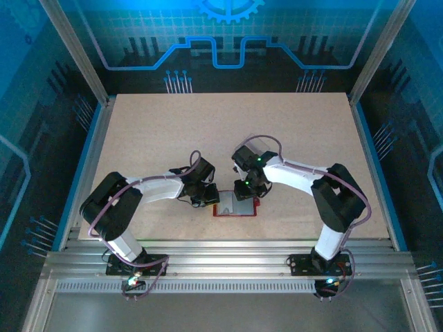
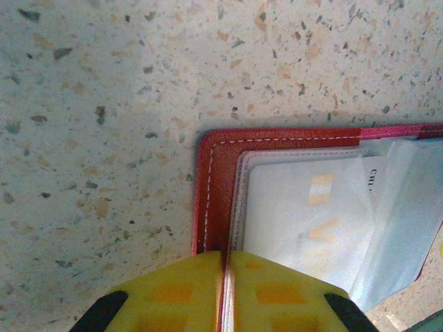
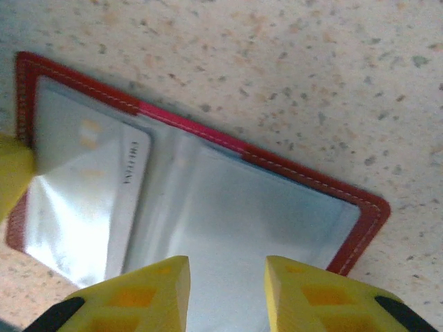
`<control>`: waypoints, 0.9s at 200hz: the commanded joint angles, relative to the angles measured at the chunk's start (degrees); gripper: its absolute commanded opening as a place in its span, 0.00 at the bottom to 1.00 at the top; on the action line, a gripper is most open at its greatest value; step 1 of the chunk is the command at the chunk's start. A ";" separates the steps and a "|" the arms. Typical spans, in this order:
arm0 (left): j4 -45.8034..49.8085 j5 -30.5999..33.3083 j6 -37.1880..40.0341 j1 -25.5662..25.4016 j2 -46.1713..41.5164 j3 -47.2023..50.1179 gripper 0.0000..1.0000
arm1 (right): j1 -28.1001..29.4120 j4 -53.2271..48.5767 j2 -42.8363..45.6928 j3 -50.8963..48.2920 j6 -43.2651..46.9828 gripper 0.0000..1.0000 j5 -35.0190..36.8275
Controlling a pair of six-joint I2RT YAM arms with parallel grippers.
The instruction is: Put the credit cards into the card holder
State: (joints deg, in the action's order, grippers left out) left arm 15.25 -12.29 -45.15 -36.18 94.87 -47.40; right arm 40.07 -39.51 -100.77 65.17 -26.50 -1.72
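The red card holder (image 1: 236, 208) lies open on the table between the two arms, its pale pockets facing up. My left gripper (image 2: 226, 254) is shut on its left edge, pinching the red cover (image 2: 213, 173) and the pocket layers. One credit card (image 2: 308, 214) sits inside the left pocket, pale under the clear sleeve, with an orange chip; its printed edge (image 3: 131, 162) also shows from the right wrist. My right gripper (image 3: 227, 266) hangs open just above the right-hand pocket (image 3: 263, 207) with nothing between its fingers. The left gripper's yellow fingertip (image 3: 10, 173) shows at the holder's far left edge.
The speckled tabletop (image 1: 228, 131) stretches behind and to both sides of the holder. An aluminium rail (image 1: 228, 259) runs along the near edge just below the holder, and frame posts stand at the table's corners.
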 commanded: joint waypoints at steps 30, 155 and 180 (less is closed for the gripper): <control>2.32 0.24 -1.13 -0.77 -0.30 1.08 0.15 | 1.53 -2.92 -4.22 2.42 1.20 0.37 7.01; 3.34 2.14 -1.90 -3.07 -1.00 0.89 0.14 | 4.68 -4.79 -4.70 5.01 -0.06 0.01 10.40; 3.25 2.85 -2.87 -3.95 -1.34 0.88 0.14 | 5.16 -6.94 -4.27 8.27 0.48 0.00 11.38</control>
State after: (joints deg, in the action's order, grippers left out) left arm 15.57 -11.11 -46.48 -38.98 94.48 -47.40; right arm 44.14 -43.05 -105.03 69.69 -26.68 7.86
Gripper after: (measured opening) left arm 0.144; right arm 0.069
